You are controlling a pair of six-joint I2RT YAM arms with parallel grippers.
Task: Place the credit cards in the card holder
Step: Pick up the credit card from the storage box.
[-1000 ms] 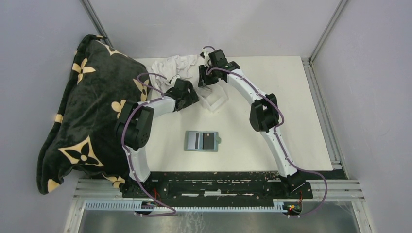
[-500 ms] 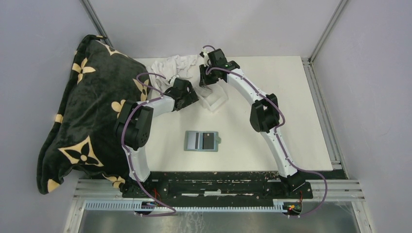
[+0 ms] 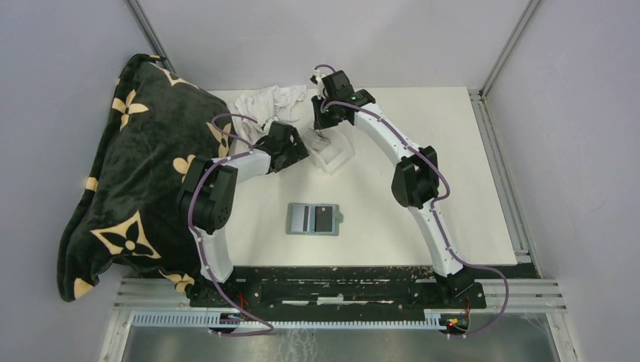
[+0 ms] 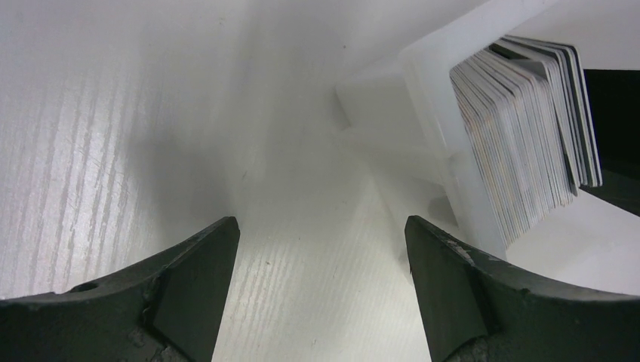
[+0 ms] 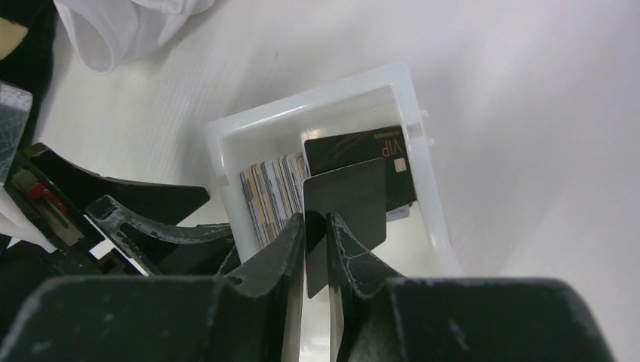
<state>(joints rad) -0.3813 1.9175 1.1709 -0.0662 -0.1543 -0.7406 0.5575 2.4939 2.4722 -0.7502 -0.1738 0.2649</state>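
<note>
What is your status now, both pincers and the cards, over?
Right pincer shut on dark card, at clear tray. Left pincer open, empty, beside tray. Card holder lies open, nearer the bases. No obstacle seen between.

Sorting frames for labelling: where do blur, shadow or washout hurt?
Top external: sharp, evenly lit, though the clear tray washes out against the white table. Left wrist: near fingers soft, shadow between them, credit cards crisp. Right wrist: fingers blurred, the dark card they pinch is sharp.

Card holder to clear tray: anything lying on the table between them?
Nothing. In the top view, the stretch of white table between the card holder and the clear tray is bare.
</note>
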